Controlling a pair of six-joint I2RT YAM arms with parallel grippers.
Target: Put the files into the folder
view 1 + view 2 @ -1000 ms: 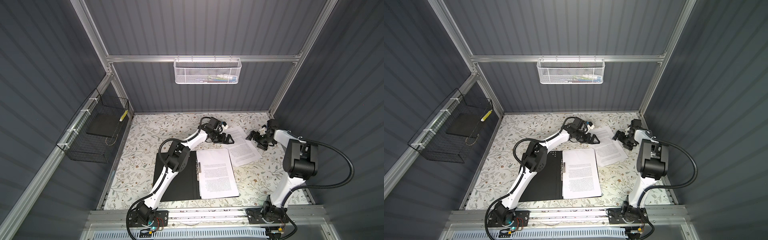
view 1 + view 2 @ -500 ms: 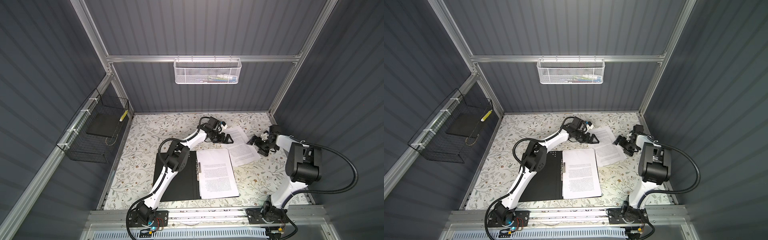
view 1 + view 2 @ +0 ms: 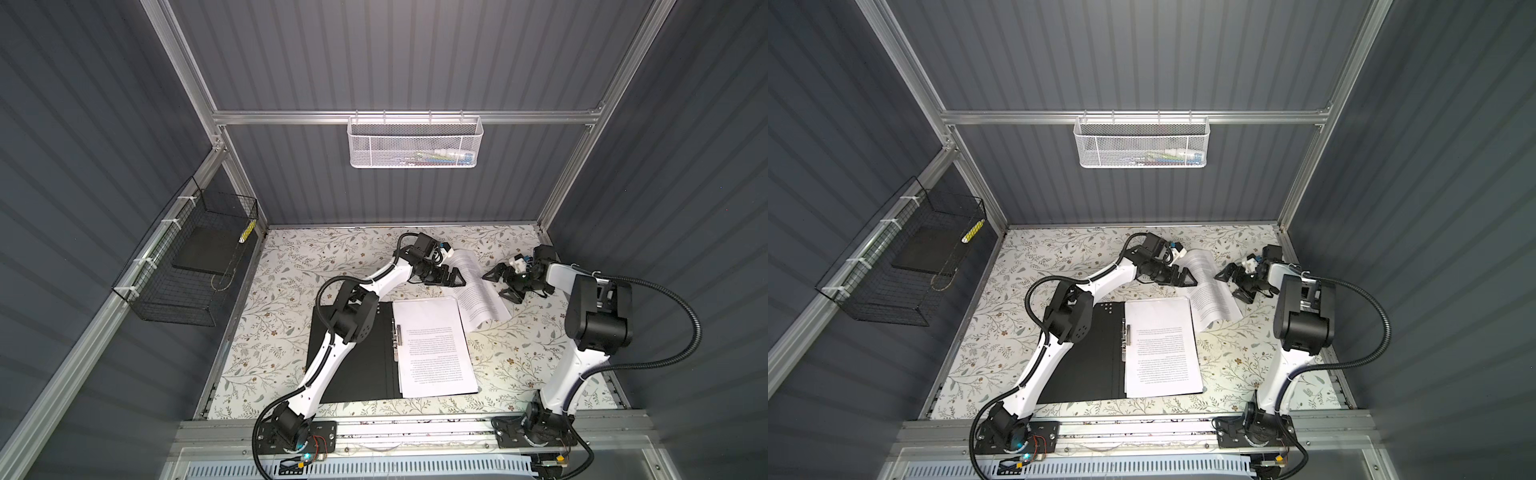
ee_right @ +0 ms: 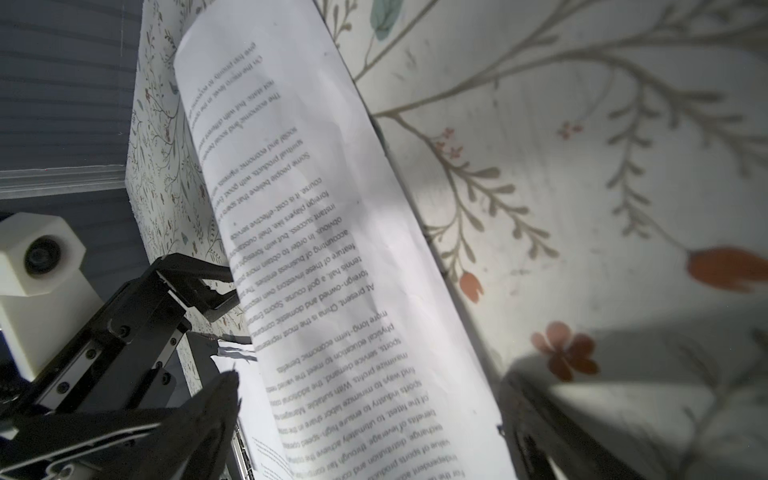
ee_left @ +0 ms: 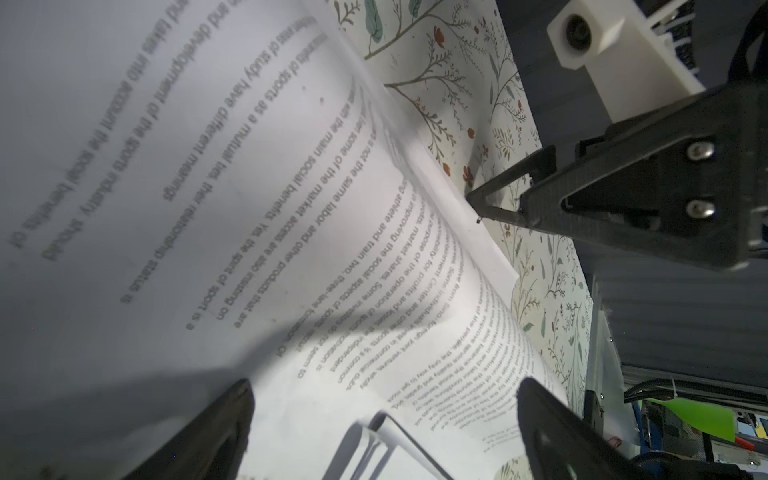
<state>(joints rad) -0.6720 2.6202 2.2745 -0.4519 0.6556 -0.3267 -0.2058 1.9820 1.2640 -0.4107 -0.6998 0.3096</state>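
In both top views the folder point(image 3: 361, 374) point(image 3: 1096, 365) lies open on the floral tabletop point(image 3: 291, 299), black inside up. A stack point(image 3: 432, 345) of the files already rests on its right half. The loose sheets point(image 3: 478, 291) point(image 3: 1212, 291) lie behind it toward the right. Their long axis slants from rear-left to front-right, and the near end is just beside the stack's back corner. The left gripper point(image 3: 460, 279) and right gripper point(image 3: 498, 286) flank them, jaws spread, holding nothing. The step in hand looks like fetching these pages.

In the left wrist view the loose sheets point(image 5: 291, 208) bow upward, with the right gripper point(image 5: 498, 195) at their far edge.

In the right wrist view the loose sheets point(image 4: 332, 249) run lengthwise, print inverted. Whether any jaw touches paper is hard to tell. The next move calls for pinching an edge, lifting, swinging the long axis parallel to the spine, then laying the pages on the stack.
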